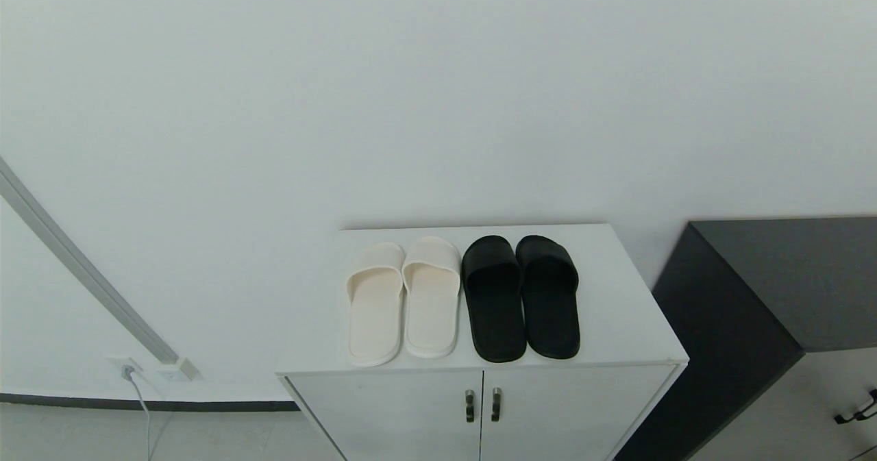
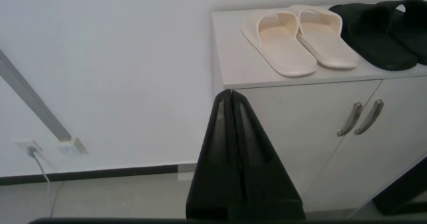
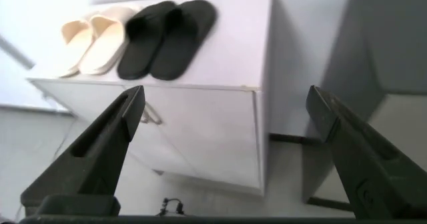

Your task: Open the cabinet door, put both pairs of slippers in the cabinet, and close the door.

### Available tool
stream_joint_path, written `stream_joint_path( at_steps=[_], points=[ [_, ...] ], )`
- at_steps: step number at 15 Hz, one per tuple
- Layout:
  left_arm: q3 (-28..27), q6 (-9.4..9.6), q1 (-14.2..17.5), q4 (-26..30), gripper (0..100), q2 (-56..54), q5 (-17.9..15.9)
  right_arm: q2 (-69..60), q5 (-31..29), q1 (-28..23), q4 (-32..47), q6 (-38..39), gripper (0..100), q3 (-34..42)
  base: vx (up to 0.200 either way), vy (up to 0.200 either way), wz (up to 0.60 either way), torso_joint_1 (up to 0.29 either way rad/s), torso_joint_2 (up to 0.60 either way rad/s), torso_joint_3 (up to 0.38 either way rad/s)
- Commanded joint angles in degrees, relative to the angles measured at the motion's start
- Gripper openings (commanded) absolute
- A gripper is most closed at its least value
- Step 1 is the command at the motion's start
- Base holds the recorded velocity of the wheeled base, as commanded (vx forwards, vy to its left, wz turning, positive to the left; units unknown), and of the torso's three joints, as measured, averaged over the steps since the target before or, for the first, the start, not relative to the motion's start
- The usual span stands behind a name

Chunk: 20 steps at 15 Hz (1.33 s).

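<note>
I see the white cabinet (image 1: 616, 324) standing against the far wall, and its 2 doors are closed. The left door (image 1: 397, 413) and the right door (image 1: 562, 406) meet in the middle. There 2 metal handles, the left handle (image 1: 469, 405) and the right handle (image 1: 496, 404), hang just beside each other.

Both pairs of slippers lie on the top of the cabinet, not inside it. The cream slippers (image 1: 425, 303) are on the left and the black slippers (image 1: 510, 303) are on the right. The 2 pairs are side by side and touching, or almost touching. All 4 slippers have the toes toward the far wall and the heels near the front edge of the top.

My left claw (image 2: 231, 101) is closed on nothing, its 2 fingers pressed flat together. It is on the near side of the cabinet, before the left front corner, and it does not touch anything.

My right claw (image 3: 225, 94) is wide open and holds nothing. It is also on the near side, apart from the cabinet, and I see the right front corner of the cabinet between its fingers.

To the right of the white cabinet stands a dark grey cabinet (image 1: 788, 276), close beside it. On the wall at the left, a grey cable duct (image 1: 82, 269) runs down diagonally. A wall socket (image 1: 123, 365) with a white cable (image 1: 142, 406) plugged in sits low near its end.
</note>
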Motion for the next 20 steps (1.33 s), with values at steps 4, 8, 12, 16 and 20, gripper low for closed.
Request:
stream_joint_path(
  at_steps=[4,8,12,16,20],
  points=[
    [0.01,0.02,0.04,-0.01,0,0.07,0.0,36.28,-21.37,30.35,-26.58,6.54,100,-6.44,0.0,0.0,0.0,0.0,0.0,0.0],
    [0.01,0.11,0.04,0.08,0,0.07,0.0,53.51,-32.36,37.82,-31.94,8.82,100,-15.76,0.0,0.0,0.0,0.0,0.0,0.0],
    [0.01,0.28,0.04,0.08,0,0.07,-0.09,64.76,-40.27,38.88,-32.12,10.93,100,-24.46,0.0,0.0,0.0,0.0,0.0,0.0],
    [0.01,0.28,0.04,0.17,0,0.07,-0.09,73.81,-45.36,40.11,-32.2,11.81,100,-32.37,0.0,0.0,0.0,0.0,0.0,0.0],
    [0.01,0.28,0.04,0.17,0,0.07,-0.09,83.83,-48.18,39.76,-38.0,10.4,100,-38.17,0.0,0.0,0.0,0.0,0.0,0.0]
  ],
)
